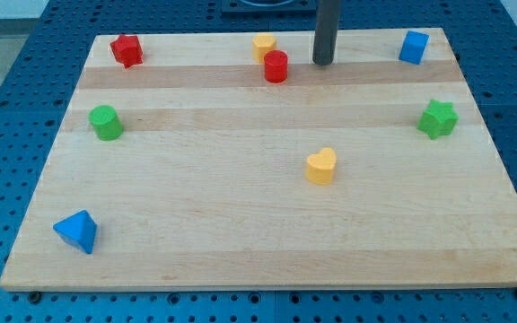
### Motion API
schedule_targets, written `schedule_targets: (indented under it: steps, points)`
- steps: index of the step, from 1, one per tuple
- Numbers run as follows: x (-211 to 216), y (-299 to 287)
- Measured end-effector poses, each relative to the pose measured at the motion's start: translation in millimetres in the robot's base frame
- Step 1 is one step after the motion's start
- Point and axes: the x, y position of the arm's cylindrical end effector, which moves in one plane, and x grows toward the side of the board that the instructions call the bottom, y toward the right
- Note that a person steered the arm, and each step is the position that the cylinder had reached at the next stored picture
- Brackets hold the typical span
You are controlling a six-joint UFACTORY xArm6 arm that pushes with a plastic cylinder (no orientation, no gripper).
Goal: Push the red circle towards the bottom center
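Observation:
The red circle (pixel 276 66), a short red cylinder, stands near the view's top centre of the wooden board (pixel 240 233). A yellow block (pixel 263 46) sits just above and left of it, close or touching. My tip (pixel 322 62) is on the board to the right of the red circle, a small gap apart, at about the same height in the view. The dark rod rises from it out of the view's top.
A red star-like block (pixel 127 50) is at top left, a blue cube (pixel 413 47) at top right, a green cylinder (pixel 106 122) at left, a green star (pixel 438 118) at right, a yellow heart (pixel 321 166) at centre right, a blue triangle-like block (pixel 77 231) at bottom left.

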Motion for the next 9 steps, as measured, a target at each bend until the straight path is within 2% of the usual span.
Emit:
schedule_targets:
  steps: [4,9]
  points:
    - [-8.2,-18.8]
    - [7.2,-50.0]
